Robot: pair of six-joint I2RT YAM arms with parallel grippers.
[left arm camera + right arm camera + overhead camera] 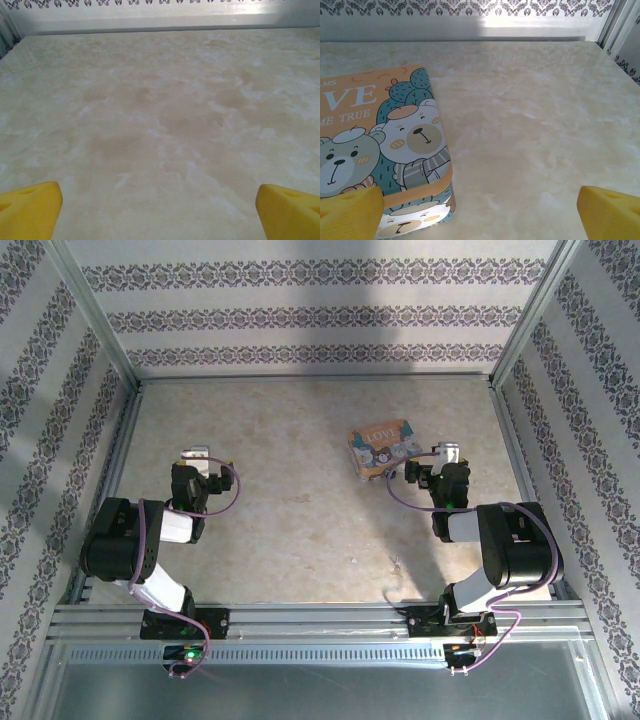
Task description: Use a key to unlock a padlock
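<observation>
A tiny pale elongated thing (397, 562) lies on the table in front of the right arm; it is too small to tell whether it is the padlock. No key is visible. My left gripper (200, 454) is open over bare table at the left, its yellow fingertips (30, 210) wide apart with nothing between them. My right gripper (447, 453) is open too, just right of the "LOVE" picture box (380, 447). In the right wrist view the box (385, 135) fills the left side, its near corner beside my left fingertip (350, 212).
The marble-patterned table (300, 510) is enclosed by patterned walls (320, 310) at the back and both sides. An aluminium rail (320, 620) runs along the near edge by the arm bases. The "LOVE" box lies between the two arms.
</observation>
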